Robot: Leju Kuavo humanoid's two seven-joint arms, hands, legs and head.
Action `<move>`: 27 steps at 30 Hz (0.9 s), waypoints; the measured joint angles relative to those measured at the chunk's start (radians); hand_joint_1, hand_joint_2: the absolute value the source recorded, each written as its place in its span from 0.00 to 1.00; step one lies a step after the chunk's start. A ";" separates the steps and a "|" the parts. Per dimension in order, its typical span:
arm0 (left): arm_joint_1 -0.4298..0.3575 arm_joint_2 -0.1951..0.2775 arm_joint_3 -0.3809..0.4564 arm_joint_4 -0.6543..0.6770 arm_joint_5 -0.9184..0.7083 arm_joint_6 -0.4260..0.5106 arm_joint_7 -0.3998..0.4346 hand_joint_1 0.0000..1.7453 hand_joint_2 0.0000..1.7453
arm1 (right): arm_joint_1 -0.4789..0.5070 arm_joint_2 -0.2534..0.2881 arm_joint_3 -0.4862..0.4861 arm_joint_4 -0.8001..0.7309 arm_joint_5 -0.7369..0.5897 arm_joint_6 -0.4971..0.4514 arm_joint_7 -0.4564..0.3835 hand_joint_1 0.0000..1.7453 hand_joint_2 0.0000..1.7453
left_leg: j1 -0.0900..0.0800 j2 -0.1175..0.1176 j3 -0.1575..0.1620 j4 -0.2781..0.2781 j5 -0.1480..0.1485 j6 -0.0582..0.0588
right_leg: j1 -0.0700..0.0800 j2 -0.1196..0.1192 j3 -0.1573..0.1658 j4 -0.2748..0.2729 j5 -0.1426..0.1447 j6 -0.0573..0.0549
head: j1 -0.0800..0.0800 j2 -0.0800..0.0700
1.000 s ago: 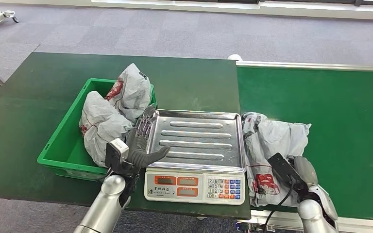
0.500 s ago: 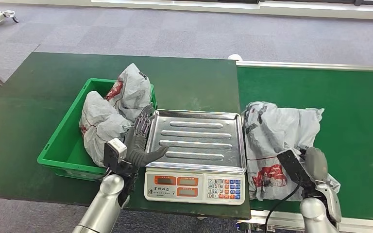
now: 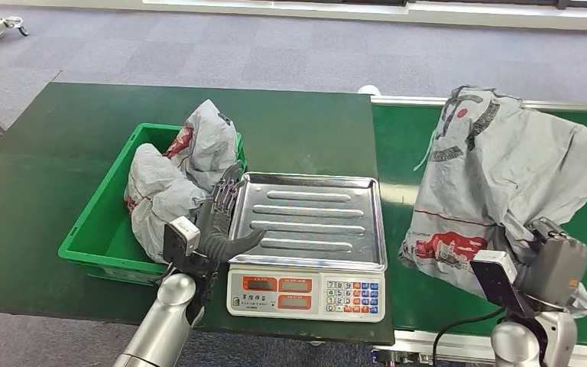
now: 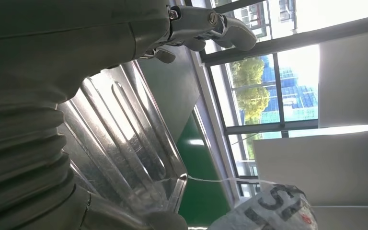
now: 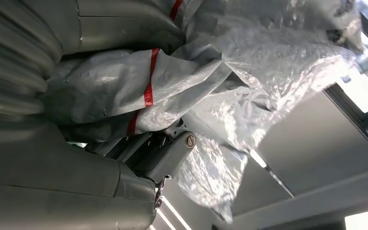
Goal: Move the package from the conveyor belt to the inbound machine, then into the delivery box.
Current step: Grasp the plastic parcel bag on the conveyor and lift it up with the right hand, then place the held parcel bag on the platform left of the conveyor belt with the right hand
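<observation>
gripping package (image 3: 497,168) in right hand (image 3: 554,264), fingers (image 5: 167,153) beneath it

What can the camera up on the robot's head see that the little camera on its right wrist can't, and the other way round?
The head view takes in the wider scene: the scale with its bare metal pan, the green bin holding two grey bags, the left hand at the pan's edge, and the green conveyor belt.

The right wrist view gives the close-up: the right hand closed on crinkled grey plastic with a red stripe, its fingers tucked under the folds.

Both show the grey package held up by the right hand.
</observation>
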 joint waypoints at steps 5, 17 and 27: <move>0.000 -0.006 0.000 0.000 0.000 0.014 0.000 0.00 1.00 | 0.045 0.026 -0.012 -0.145 -0.096 -0.047 -0.087 1.00 1.00 | 0.000 0.000 0.000 0.000 0.000 0.000 | 0.000 0.000 0.000 0.000 0.000 0.000 | 0.000 0.000; -0.020 -0.046 0.000 0.016 0.000 0.021 0.000 0.00 1.00 | 0.065 0.081 0.038 -0.446 -0.101 -0.037 -0.156 1.00 1.00 | 0.000 0.001 -0.001 0.000 0.000 0.000 | 0.000 0.000 -0.001 0.000 0.000 0.000 | 0.000 0.000; -0.025 -0.076 -0.015 0.051 0.012 0.009 0.000 0.00 1.00 | -0.084 0.050 0.274 -0.301 0.069 0.201 0.023 1.00 1.00 | 0.000 0.003 -0.001 0.000 0.002 0.000 | 0.000 0.002 0.000 0.000 0.002 0.001 | 0.000 0.000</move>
